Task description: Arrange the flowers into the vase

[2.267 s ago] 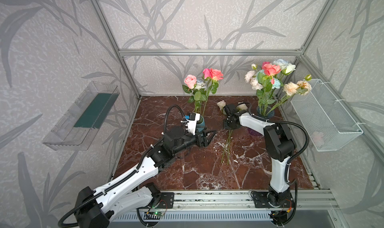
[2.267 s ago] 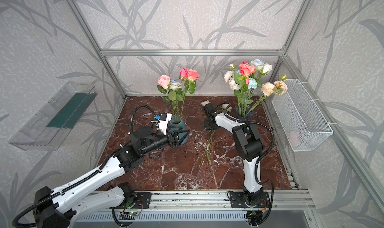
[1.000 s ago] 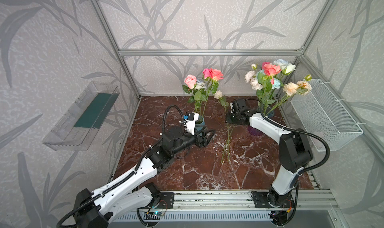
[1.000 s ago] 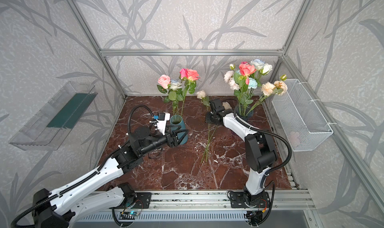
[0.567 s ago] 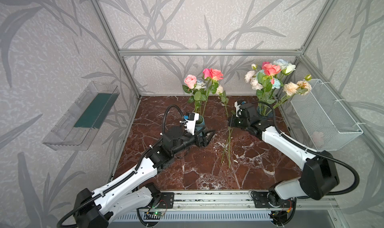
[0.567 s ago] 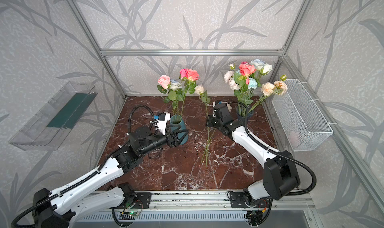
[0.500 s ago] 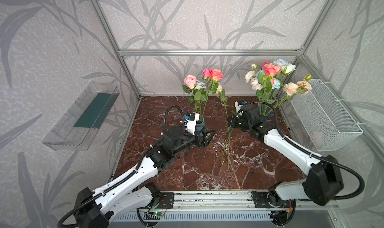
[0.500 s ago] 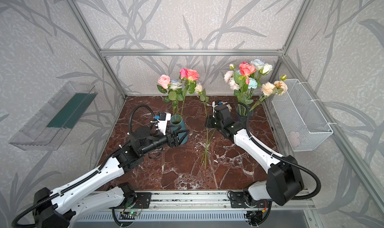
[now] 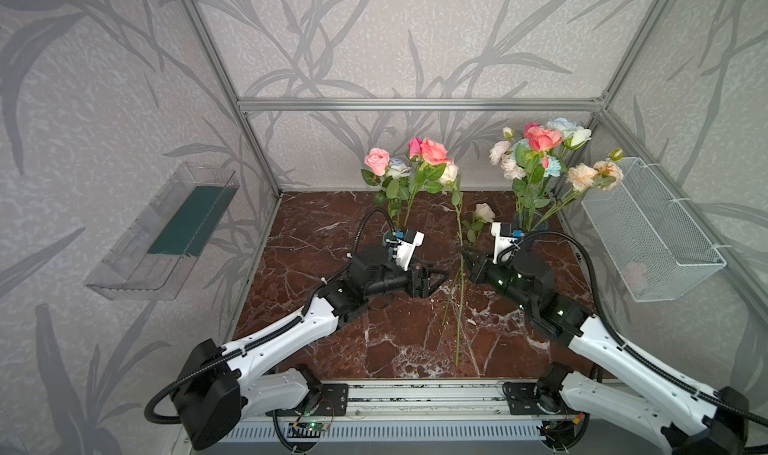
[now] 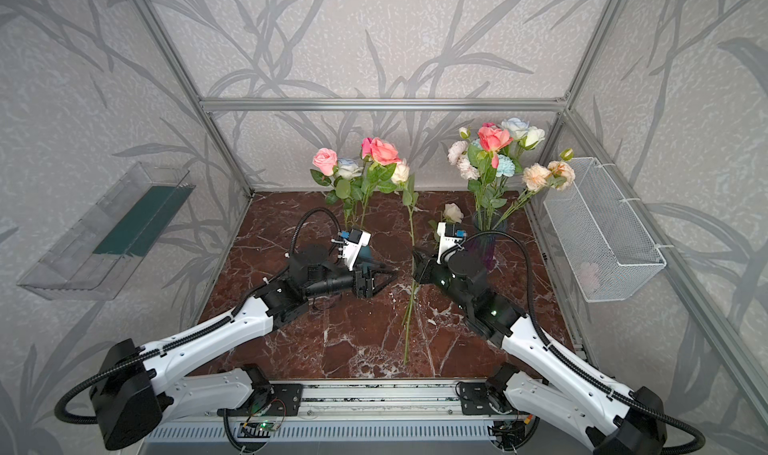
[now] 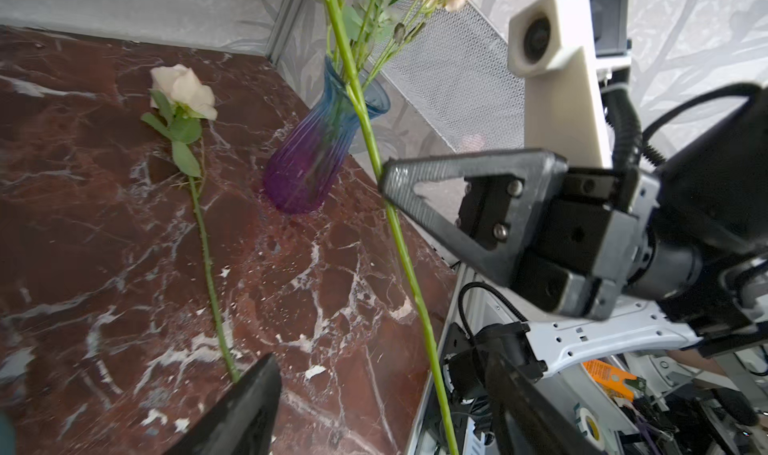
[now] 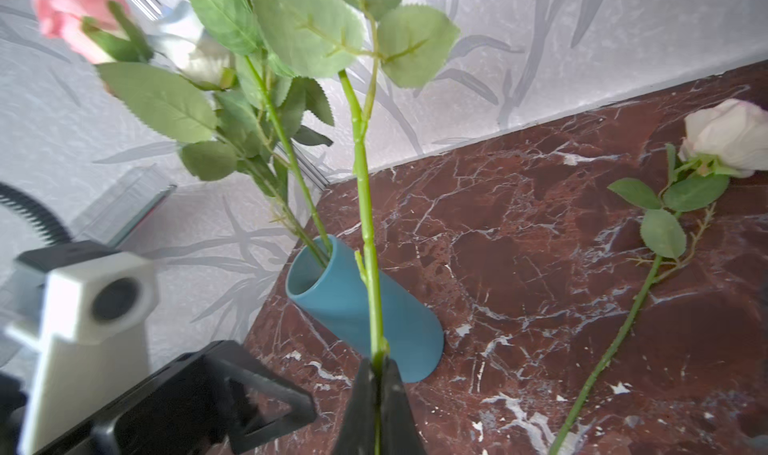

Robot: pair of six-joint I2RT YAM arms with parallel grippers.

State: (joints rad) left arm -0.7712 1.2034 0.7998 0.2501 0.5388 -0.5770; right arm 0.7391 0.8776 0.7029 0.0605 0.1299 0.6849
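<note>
Right wrist, rose stem (image 12: 365, 224) in end effector (image 12: 376, 365)

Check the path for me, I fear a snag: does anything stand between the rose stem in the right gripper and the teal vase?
Yes. The open left gripper sits low between the held stem and the teal vase; the stems and leaves already in the vase crowd its mouth.
</note>
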